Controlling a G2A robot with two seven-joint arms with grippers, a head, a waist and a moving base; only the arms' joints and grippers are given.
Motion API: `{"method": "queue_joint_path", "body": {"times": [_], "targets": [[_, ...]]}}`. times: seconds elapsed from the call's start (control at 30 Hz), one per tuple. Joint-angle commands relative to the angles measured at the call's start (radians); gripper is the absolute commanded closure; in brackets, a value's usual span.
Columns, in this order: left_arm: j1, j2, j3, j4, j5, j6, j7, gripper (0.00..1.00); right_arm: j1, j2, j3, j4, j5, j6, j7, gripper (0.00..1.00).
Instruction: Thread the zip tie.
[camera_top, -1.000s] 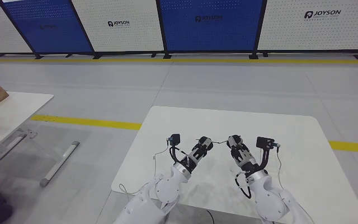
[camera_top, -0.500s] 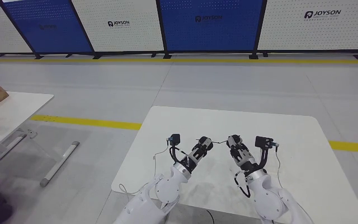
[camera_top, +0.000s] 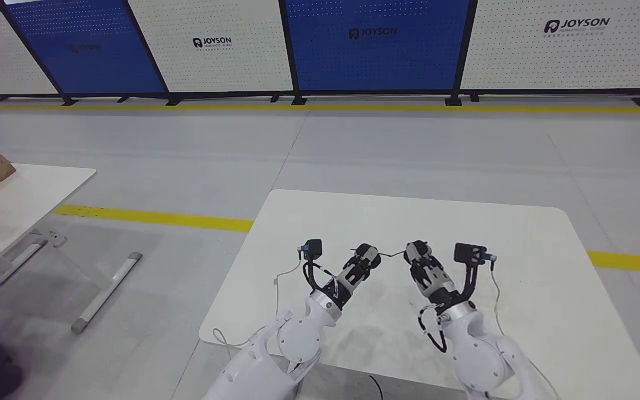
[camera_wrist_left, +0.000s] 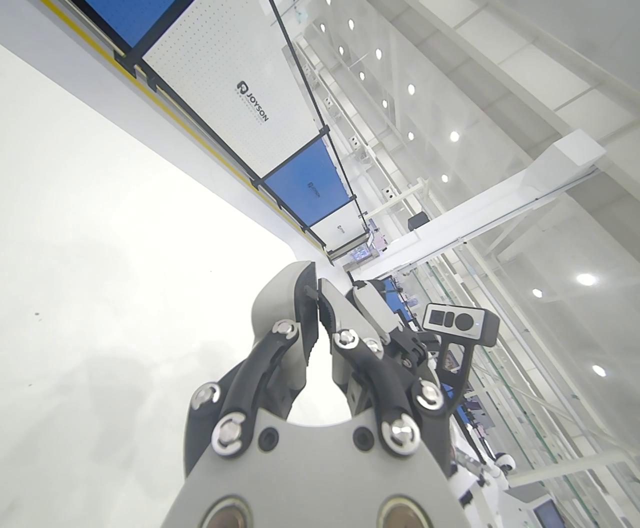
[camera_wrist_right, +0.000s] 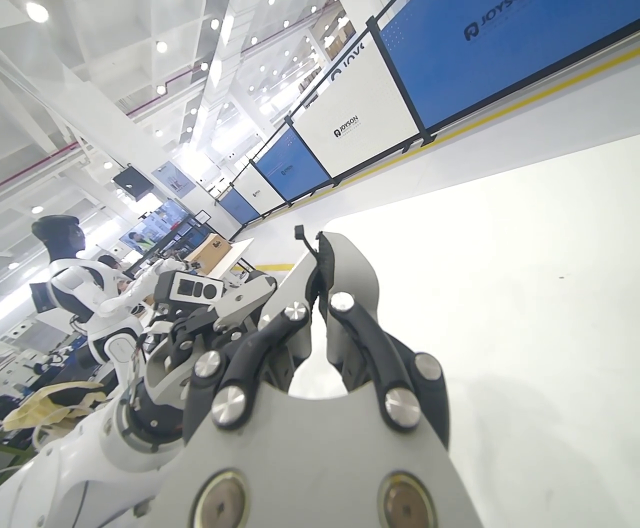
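A thin black zip tie (camera_top: 392, 254) spans the small gap between my two grippers above the white table (camera_top: 500, 225). My left gripper (camera_top: 365, 253) is shut on one end; in the left wrist view a black bit of the tie (camera_wrist_left: 311, 290) shows between the tips of the left gripper (camera_wrist_left: 316, 286). My right gripper (camera_top: 416, 250) is shut on the other end. In the right wrist view the tie's square head (camera_wrist_right: 300, 233) sticks out past the tips of the right gripper (camera_wrist_right: 318, 250). The two grippers face each other, about a gripper's width apart.
The table's near-left edge (camera_top: 235, 300) lies close under the left arm. A second white table (camera_top: 40, 190) stands off to the left across the floor. Blue and white panels (camera_top: 380, 45) line the far side.
The right arm has shifted slightly left, toward the left gripper. The left arm has kept still. Both grippers stay shut on the tie.
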Motion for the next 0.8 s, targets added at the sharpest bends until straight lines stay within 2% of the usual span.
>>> {"method": "queue_joint_path", "body": {"times": [0.0,0.33,0.77], "targets": [[0.0,0.0,0.0,0.0,0.0,0.0,0.0,1.0,0.004,-0.002,-0.002,0.006,0.0,0.0,0.003,1.0],[0.0,0.0,0.0,0.0,0.0,0.0,0.0,1.0,0.003,-0.006,0.006,0.007,0.026,-0.024,-0.001,1.0],[0.0,0.0,0.0,0.0,0.0,0.0,0.0,1.0,0.007,-0.011,0.007,0.02,0.024,-0.021,0.015,1.0]]}}
